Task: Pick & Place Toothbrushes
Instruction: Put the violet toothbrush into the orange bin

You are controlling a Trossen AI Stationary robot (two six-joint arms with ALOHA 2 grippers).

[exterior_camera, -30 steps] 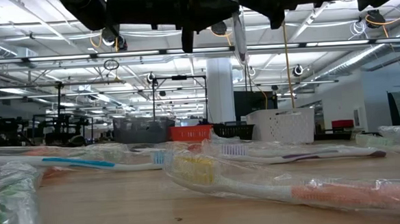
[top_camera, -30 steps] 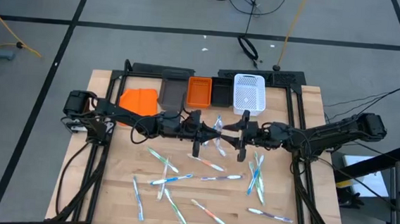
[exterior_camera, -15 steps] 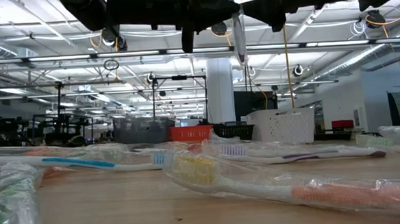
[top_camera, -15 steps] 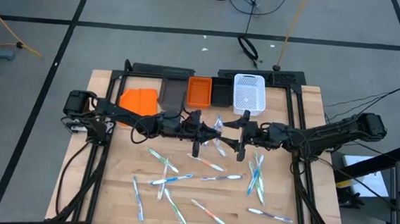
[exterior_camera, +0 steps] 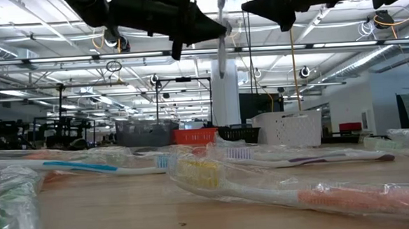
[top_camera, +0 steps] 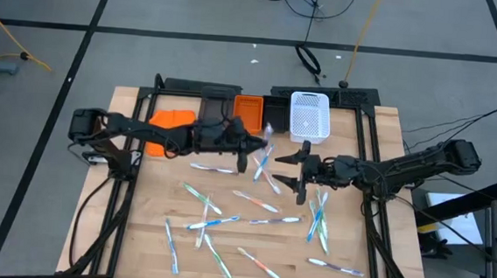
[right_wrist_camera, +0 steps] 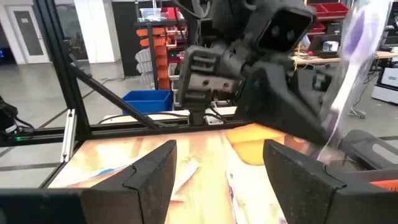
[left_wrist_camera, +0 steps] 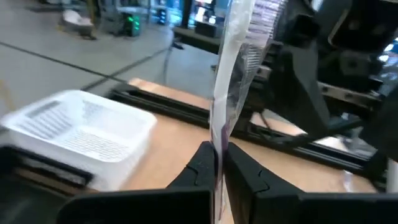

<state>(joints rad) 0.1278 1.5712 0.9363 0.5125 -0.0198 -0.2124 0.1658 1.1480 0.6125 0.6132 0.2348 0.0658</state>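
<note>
Fingers of the left end effector (left_wrist_camera: 216, 167) are pressed together on a slim clear-wrapped white plastic toothbrush (left_wrist_camera: 231, 87) with purple bristles (upright in the low view), held above the wooden tabletop (top_camera: 136, 236) near the white mesh bin (top_camera: 310, 116). Just beside it the right end effector (top_camera: 301, 171) hovers with fingers spread apart, gripping nothing. Other wrapped toothbrushes (top_camera: 260, 220) lie scattered below.

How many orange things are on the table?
2. An orange bin sits in the back row, left of the white mesh bin; a flat orange piece lies further left, partly under the left arm. Others may be hidden.
</note>
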